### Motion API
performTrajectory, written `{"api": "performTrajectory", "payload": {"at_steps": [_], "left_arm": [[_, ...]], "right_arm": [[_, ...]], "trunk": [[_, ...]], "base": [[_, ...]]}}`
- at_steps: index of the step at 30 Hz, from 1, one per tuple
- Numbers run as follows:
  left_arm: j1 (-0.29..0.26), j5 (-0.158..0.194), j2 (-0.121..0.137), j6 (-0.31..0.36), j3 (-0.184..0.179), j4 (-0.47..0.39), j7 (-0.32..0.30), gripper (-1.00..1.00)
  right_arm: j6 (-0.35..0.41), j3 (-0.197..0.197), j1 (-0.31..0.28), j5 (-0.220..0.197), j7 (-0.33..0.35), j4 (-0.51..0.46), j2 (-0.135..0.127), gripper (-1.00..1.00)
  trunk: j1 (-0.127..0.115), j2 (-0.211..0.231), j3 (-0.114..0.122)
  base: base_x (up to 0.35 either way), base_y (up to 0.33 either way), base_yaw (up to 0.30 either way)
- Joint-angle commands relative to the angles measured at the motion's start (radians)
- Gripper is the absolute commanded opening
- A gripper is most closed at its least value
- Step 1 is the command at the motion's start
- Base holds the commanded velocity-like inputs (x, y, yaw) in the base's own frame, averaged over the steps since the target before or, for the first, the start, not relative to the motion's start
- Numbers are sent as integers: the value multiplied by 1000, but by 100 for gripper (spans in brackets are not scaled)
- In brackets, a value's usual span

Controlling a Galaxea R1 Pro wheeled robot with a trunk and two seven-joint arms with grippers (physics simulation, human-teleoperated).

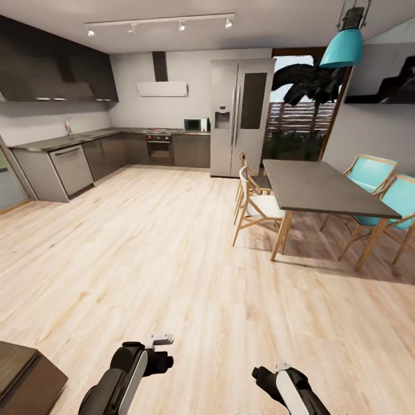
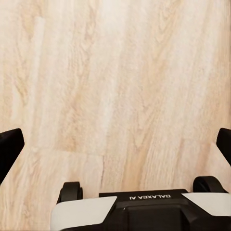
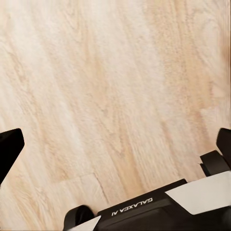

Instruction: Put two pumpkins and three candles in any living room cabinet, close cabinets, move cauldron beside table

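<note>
Kitchen and dining area seen from the head view. The left gripper [image 2: 115, 144] and right gripper [image 3: 115, 144] were held low over the wooden floor [image 1: 173, 259], fingers spread wide and empty. A dining table [image 1: 323, 187] stood to the right.

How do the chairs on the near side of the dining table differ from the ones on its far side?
The near-side chairs have one white seat, one dark seat and open pale wood frames, while the far-side chairs have turquoise seats and backs. The near-side chairs stand towards the kitchen, one tucked partly under the dining table; the far-side chairs stand by the wall, one nearer the camera. Both pairs have light wooden legs and face the table.
</note>
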Motion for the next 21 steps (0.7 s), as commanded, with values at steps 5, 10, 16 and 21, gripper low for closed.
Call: {"api": "performTrajectory", "payload": {"at_steps": [5,10,16,21], "left_arm": [[0,0,0,0,1,-1,0,100],[0,0,0,1,1,-1,0,100],[0,-1,0,0,1,-1,0,100],[0,0,0,0,1,-1,0,100]], "right_arm": [[1,-2,0,0,-2,0,0,100],[1,-66,0,-1,-1,0,1,100],[1,-108,0,-1,-1,0,1,100],[-1,-112,0,0,-1,0,2,100]], "trunk": [[-19,35,16],[-38,70,31],[-61,112,50],[-81,147,66]], "base": [[0,0,-288],[0,0,-288],[0,0,-288],[0,0,-288]]}}
